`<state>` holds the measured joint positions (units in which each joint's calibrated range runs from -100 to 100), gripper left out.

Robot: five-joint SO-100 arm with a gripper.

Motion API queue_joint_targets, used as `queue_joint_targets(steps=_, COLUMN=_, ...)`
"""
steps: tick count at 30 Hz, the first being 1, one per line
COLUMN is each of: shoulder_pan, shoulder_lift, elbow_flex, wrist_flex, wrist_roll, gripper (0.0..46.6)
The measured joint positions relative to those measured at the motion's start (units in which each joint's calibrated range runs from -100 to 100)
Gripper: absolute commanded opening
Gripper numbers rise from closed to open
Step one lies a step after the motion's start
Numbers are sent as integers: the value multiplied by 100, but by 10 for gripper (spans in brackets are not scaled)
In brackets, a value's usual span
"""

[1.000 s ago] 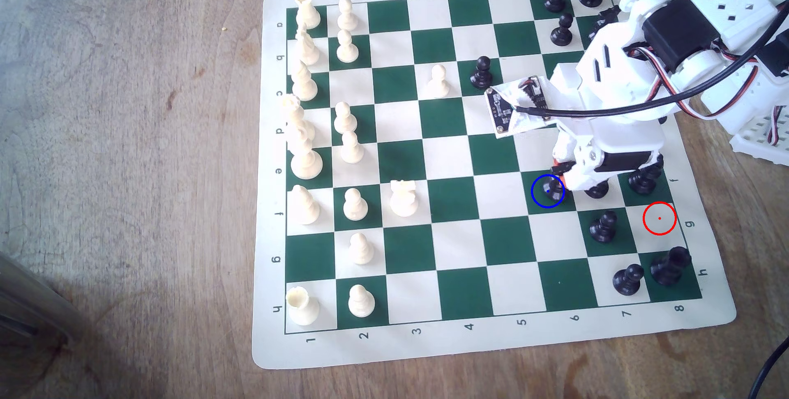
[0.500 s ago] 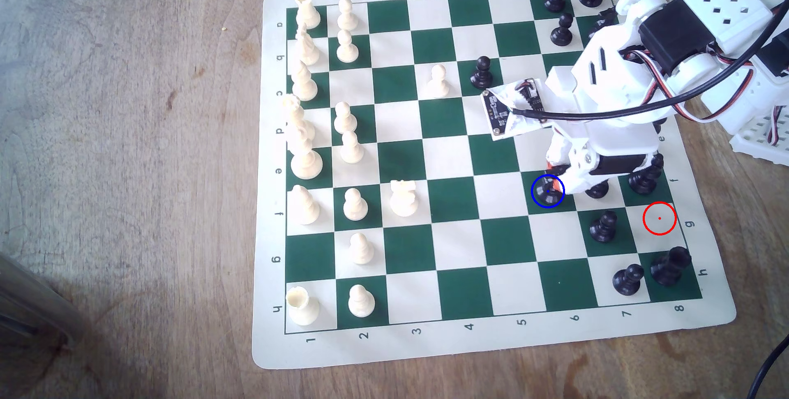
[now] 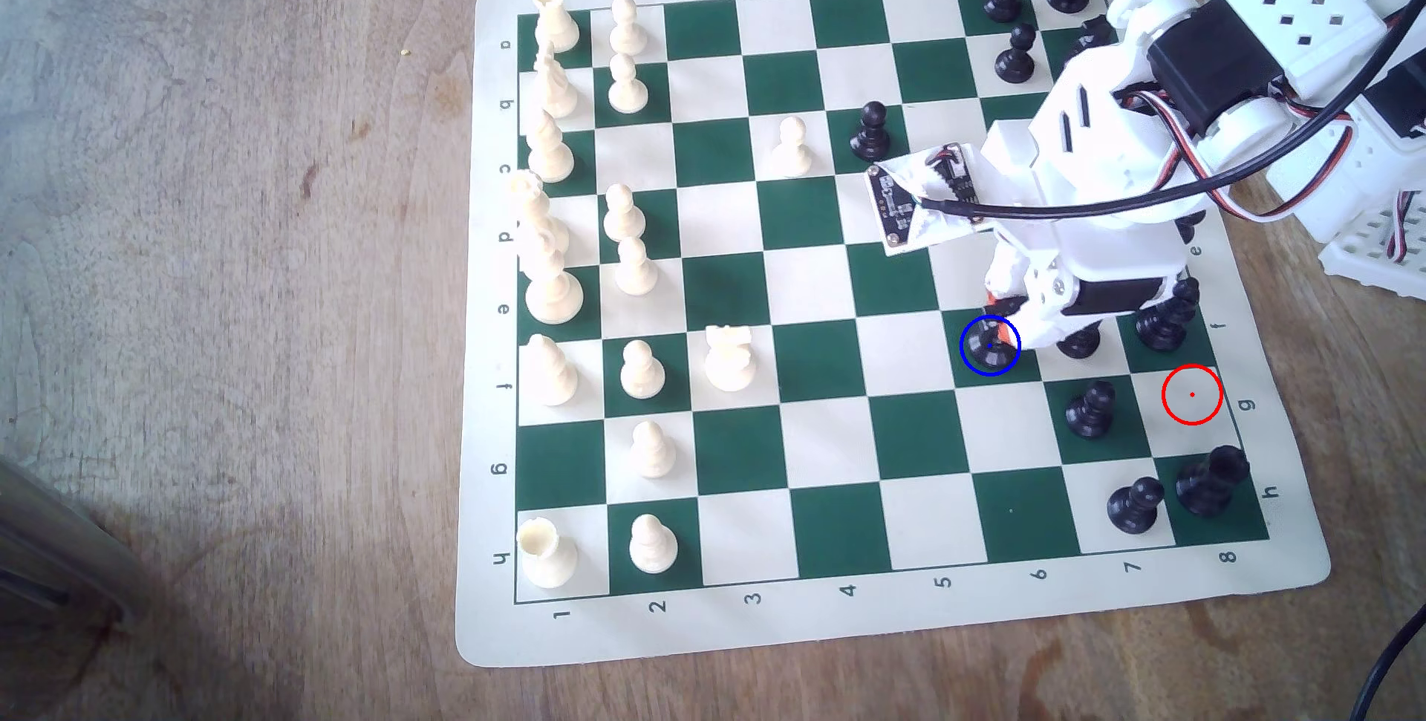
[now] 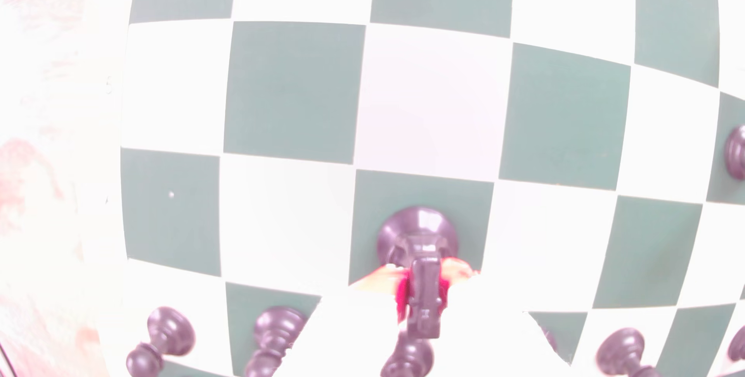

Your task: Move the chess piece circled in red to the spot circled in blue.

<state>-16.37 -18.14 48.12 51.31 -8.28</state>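
The black knight (image 4: 419,264) stands with its round base on the dark green square ringed in blue (image 3: 974,366), and the gripper (image 3: 1003,328) is clamped on its upper body, orange-tipped fingers (image 4: 459,270) pressing from both sides. The red-ringed cream square (image 3: 1192,395) near the exterior view's right edge of the board (image 3: 849,613) is bare.

The main risk, as I judge it, lies in the letting go. If the fingers part unevenly, or the arm lifts before they are clear, the knight could be dragged off centre or tipped over. Its base looks flat on the square, though the wrist view is washed out and I cannot be sure it sits fully down. A second risk is behind the gripper: black pawns (image 3: 1080,343) stand just beside it (one partly under the gripper body), and a sideways swing on the way out could knock them.

The arm reaches in from the exterior view's upper right, bent down steeply over the board, its wrist turned so the fingers point nearly straight down at the blue-ringed square, with cables (image 3: 1157,197) looping across its body
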Motion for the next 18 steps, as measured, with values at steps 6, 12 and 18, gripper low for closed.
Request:
queue_joint_targets(steps=6, shoulder_pan=59, shoulder_lift=0, elbow_flex=45, wrist_flex=-167, wrist_roll=15, gripper=210)
queue_joint_targets(steps=12, shoulder_pan=52, shoulder_lift=-67, elbow_flex=172, wrist_flex=-88, wrist_roll=88, gripper=210)
queue_joint_targets(steps=18, shoulder_pan=52, shoulder_lift=-285, elbow_flex=172, wrist_flex=-8, wrist_roll=93, gripper=206)
